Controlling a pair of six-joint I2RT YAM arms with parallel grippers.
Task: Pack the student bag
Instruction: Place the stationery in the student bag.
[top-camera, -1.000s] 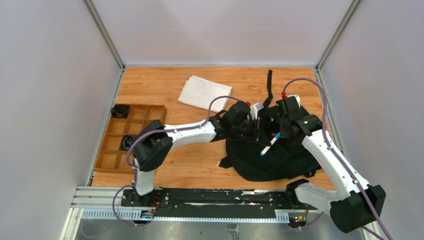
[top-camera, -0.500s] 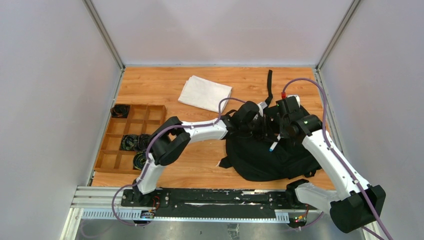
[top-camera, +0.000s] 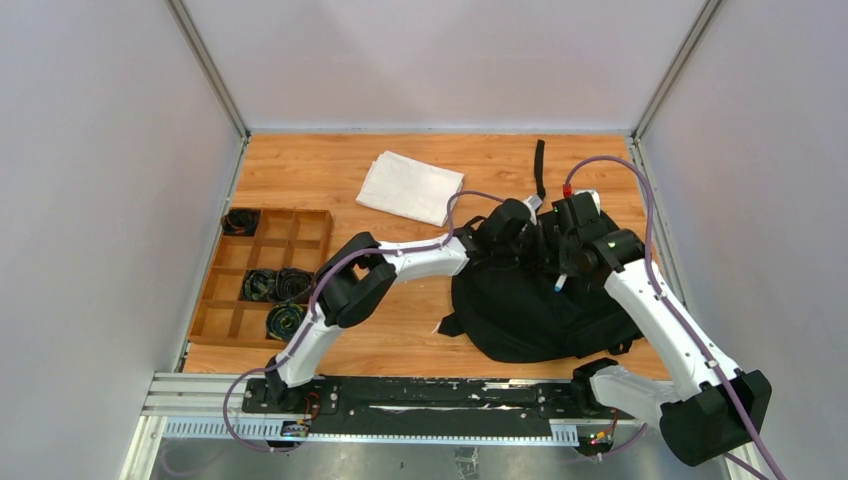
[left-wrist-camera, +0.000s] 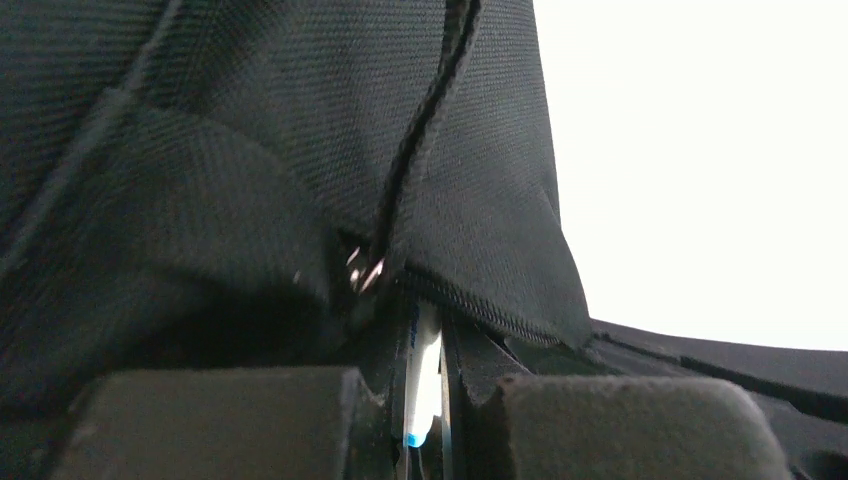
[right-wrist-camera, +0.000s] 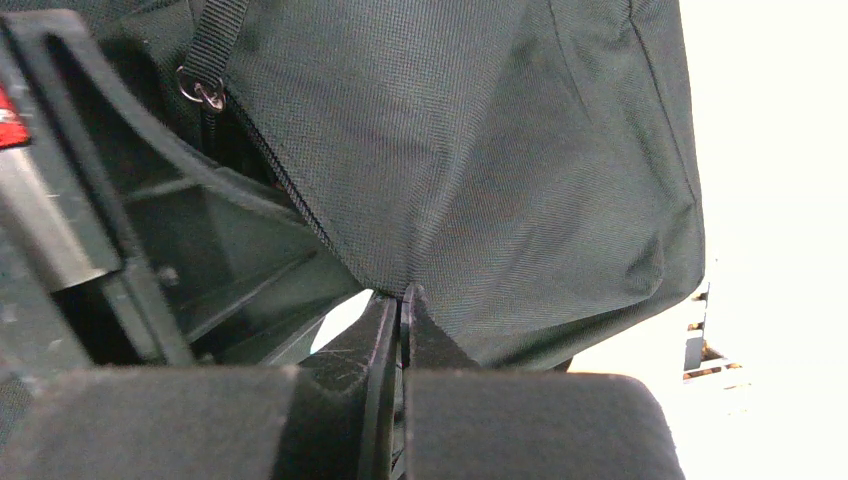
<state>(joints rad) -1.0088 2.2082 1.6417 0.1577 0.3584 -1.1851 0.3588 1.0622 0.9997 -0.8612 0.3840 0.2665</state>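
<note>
The black student bag lies at the right of the table. My left gripper is at its top opening, shut on a white pen with a blue end. In the left wrist view the pen stands between the fingers of the left gripper and points under the zippered edge of the bag. My right gripper is shut on the bag's fabric edge. In the right wrist view the right gripper pinches the cloth of the bag and lifts it.
A folded white cloth lies at the back middle. A wooden divided tray at the left holds coiled black cables. A black strap trails from the bag toward the back wall. Side walls stand close.
My left arm has reached further right with the pen. The pen, plainly visible above the bag a second ago, is now mostly hidden in the opening. The right gripper has stayed put.
</note>
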